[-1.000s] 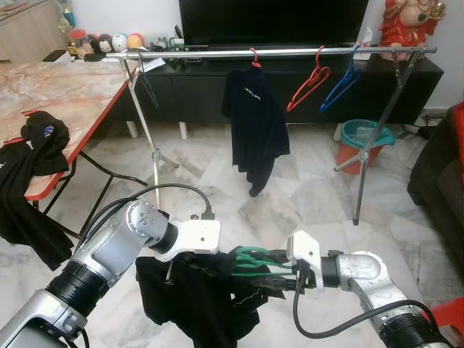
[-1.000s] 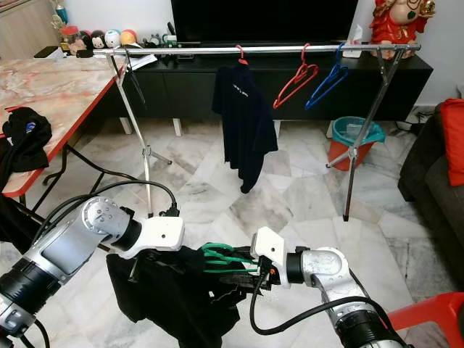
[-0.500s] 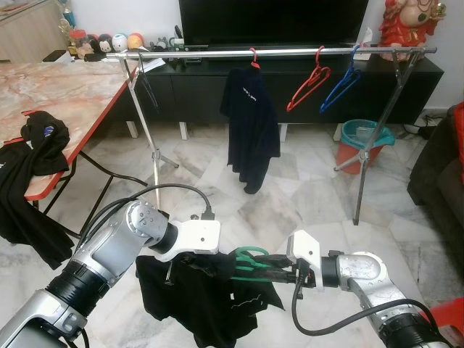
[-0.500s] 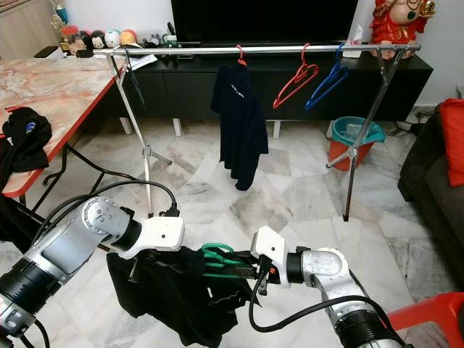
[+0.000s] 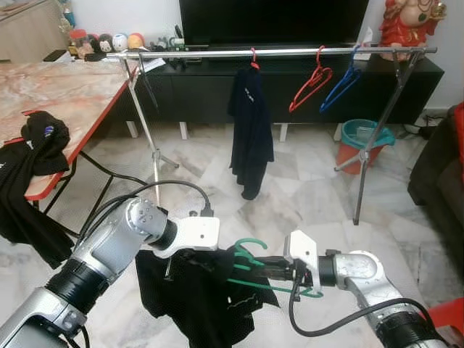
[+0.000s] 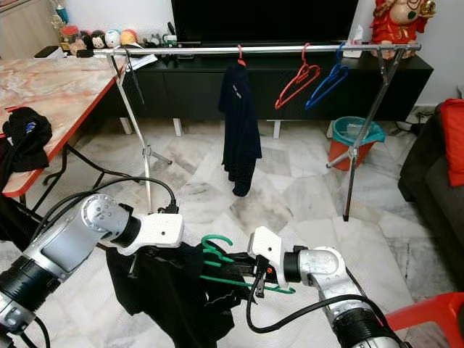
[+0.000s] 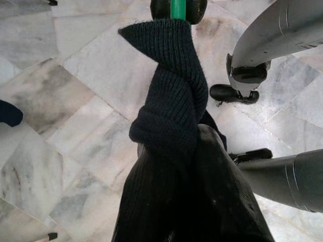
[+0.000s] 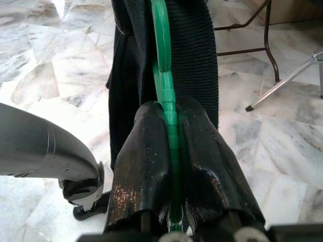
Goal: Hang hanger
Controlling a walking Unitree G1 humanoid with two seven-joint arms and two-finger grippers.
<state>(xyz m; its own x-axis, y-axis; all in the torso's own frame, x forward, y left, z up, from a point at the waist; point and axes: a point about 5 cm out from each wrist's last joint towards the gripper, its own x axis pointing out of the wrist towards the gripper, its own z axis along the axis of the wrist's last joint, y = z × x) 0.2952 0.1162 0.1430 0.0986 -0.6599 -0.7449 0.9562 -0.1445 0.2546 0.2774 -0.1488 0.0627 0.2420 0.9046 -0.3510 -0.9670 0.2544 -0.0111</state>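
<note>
Pale marble tile floor, veined grey. Long black TV console against the white wall, dark TV screen above it. Marble-top table with red edge on the left — dark sofa at the right edge. Teal bucket near the console. Even daylight.

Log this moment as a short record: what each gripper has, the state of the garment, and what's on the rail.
right gripper: shut on the green hanger
left gripper: holding the black garment, fingers hidden by cloth
garment state: bunched, draped partly over the green hanger, low over the floor
clothes rail: one dark shirt on a red hanger, plus an empty red hanger and an empty blue hanger
table: black clothes on its edge
</note>
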